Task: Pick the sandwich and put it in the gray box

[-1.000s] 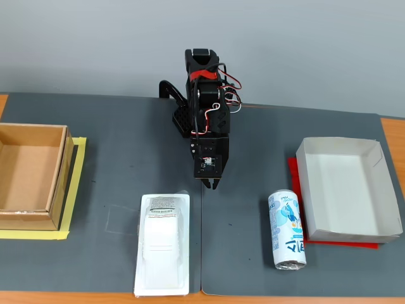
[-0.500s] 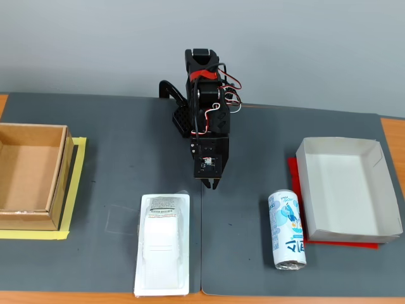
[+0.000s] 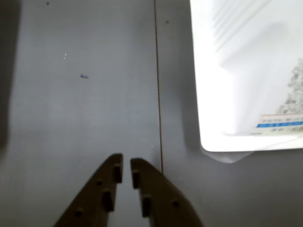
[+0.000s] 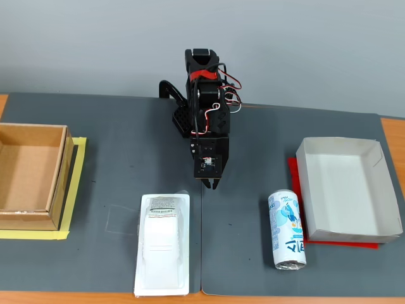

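The sandwich (image 4: 162, 245) lies just left of the mat seam (image 4: 201, 240), below the gripper (image 4: 211, 185), whose 2 fingers are nearly pressed together, empty. Probably light, slick, crushable plastic: grip across its narrow width.

Sandwich (image 4: 163, 244) pack showing as smooth white plastic, glossy, glaring bright in wrist view. Gray box (image 4: 349, 189) looking like matt pale cardboard. Brown box (image 4: 30, 175) showing raw matt cardboard. Can (image 4: 287, 230) appearing as glossy printed metal. Tabletop (image 4: 120, 152) mat looking dark gray, matt, smooth. Fingers (image 3: 110, 187) showing as matt plastic.
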`<state>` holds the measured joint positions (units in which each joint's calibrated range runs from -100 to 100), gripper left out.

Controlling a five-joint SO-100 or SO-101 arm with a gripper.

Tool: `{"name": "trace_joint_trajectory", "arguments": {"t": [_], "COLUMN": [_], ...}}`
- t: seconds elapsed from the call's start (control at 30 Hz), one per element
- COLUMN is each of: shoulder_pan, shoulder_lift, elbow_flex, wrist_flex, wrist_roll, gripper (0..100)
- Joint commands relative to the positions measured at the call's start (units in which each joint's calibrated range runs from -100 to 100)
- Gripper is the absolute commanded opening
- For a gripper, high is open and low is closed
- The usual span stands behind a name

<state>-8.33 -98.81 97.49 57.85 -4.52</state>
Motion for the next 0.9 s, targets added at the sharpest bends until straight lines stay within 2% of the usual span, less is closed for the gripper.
{"name": "trace_joint_trajectory", "arguments": {"t": [0.0, 0.87], "shoulder_pan": [0.5, -0.1], "shoulder_lift": [-0.5, -0.5], "elbow_flex": [0.1, 0.2], "wrist_flex": [-0.6, -0.6], "wrist_roll": [-0.1, -0.1], "gripper": [2, 2]}}
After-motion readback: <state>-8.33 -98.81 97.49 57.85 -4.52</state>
